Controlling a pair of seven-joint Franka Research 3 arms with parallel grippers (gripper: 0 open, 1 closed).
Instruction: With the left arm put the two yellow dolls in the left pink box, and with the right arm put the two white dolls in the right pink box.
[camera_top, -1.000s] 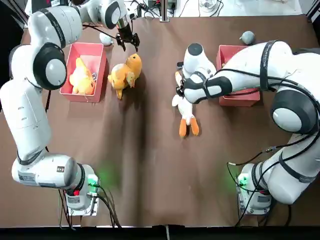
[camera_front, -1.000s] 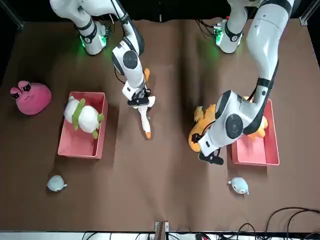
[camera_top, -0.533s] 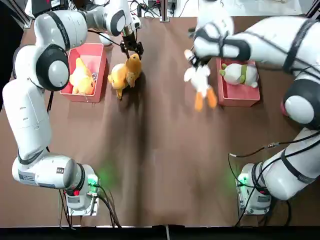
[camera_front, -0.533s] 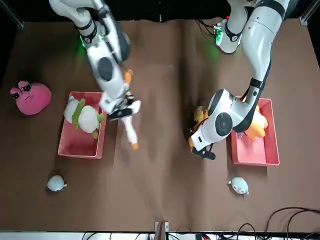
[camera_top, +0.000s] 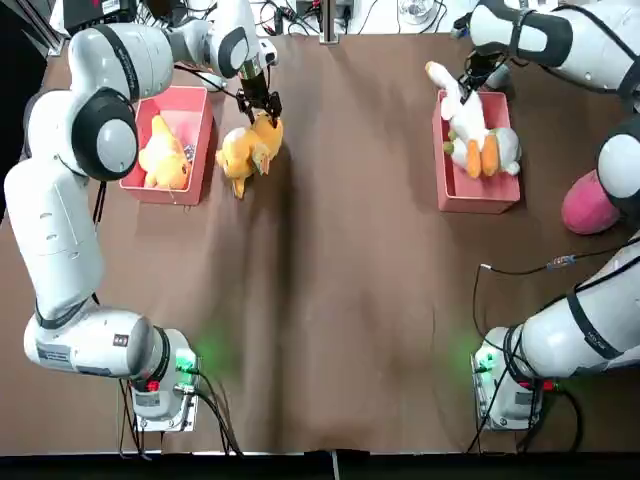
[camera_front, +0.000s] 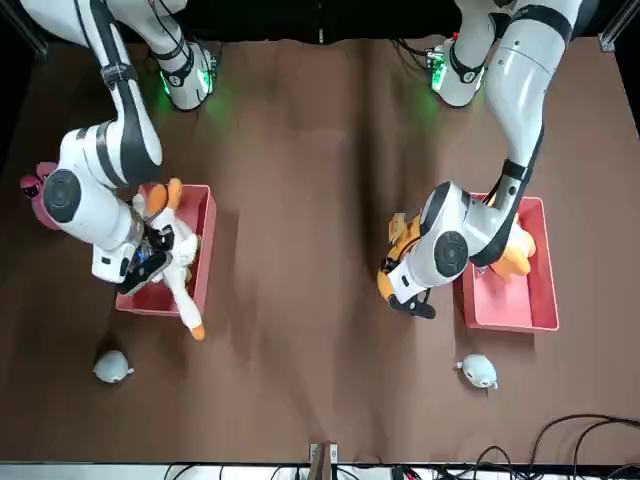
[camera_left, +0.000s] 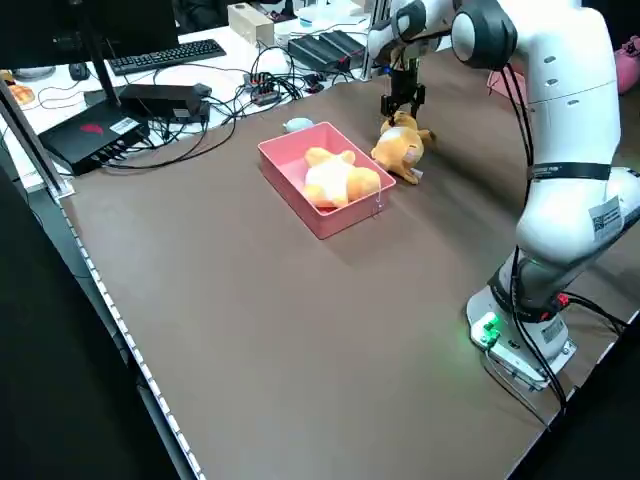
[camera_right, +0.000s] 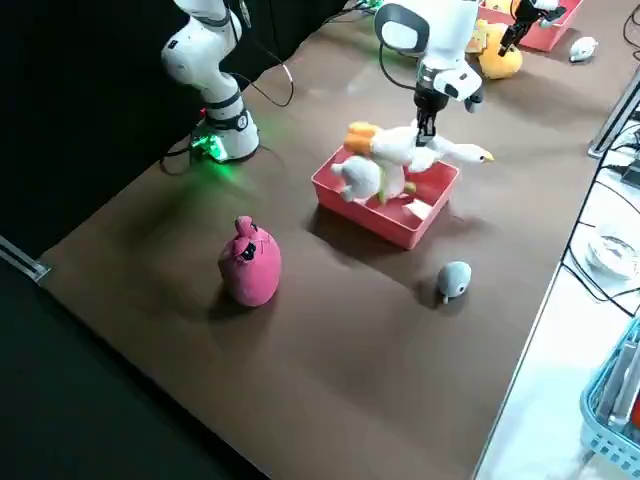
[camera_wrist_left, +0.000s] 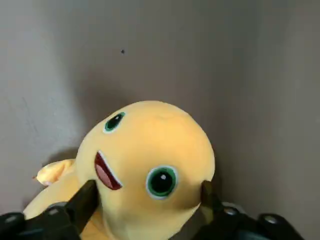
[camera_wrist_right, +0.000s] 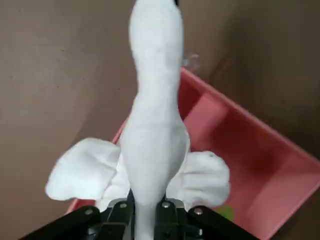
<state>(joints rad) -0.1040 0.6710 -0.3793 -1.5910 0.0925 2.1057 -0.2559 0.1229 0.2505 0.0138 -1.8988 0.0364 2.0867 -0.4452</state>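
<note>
Right gripper (camera_top: 462, 84) has swung white goose doll (camera_top: 468, 125) from mid-table to above right pink box (camera_top: 478, 195); fingers clamped on its body. Goose long axis runs along box length, head past far rim, orange feet over second white doll (camera_top: 500, 150) already inside. Left gripper (camera_top: 258, 105) has dropped onto yellow doll (camera_top: 250, 147) just beside left pink box (camera_top: 165, 192); fingers wide, straddling its head, not yet closed. Other yellow doll (camera_top: 163, 152) lies in that box. Coming move: carry sideways, toward box.
</note>
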